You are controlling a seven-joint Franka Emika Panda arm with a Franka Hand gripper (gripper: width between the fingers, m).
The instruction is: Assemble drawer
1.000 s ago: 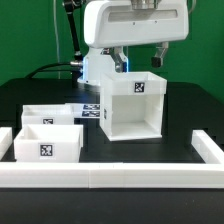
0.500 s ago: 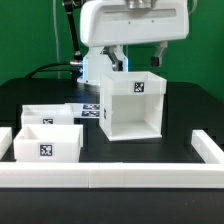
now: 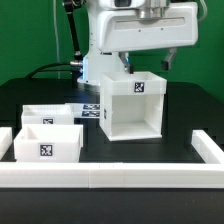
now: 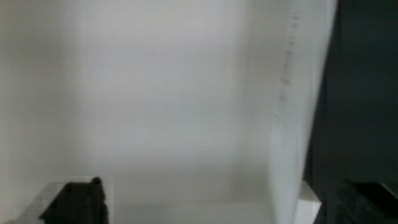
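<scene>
Three white plastic parts make up the drawer from where I sit: one tall casing and two shallow trays. The casing stands upright near the middle of the table, its open face toward the exterior camera and a square tag on its outer front band above the opening. The front tray and the rear tray sit close together toward the exterior view's left, apart from the casing. I cannot make out any knobs at this size.

The single gripper hangs just above the casing's top rim, its jaws spread wide and holding nothing. On the wrist camera I see two dark fingertips with a broad white panel filling the space between them, which I take to be part of the casing.

I judge these parts to be light, stiff and smooth, with thin walls. They should lift easily but could slip or tip in a careless pinch. I would grip each tray across one side wall at its rim. The casing I would hold across a wall's top edge, squeezing gently.

I also count one marker board, lying flat between the trays and the casing. One border rail runs along the front and turns back at both ends.
</scene>
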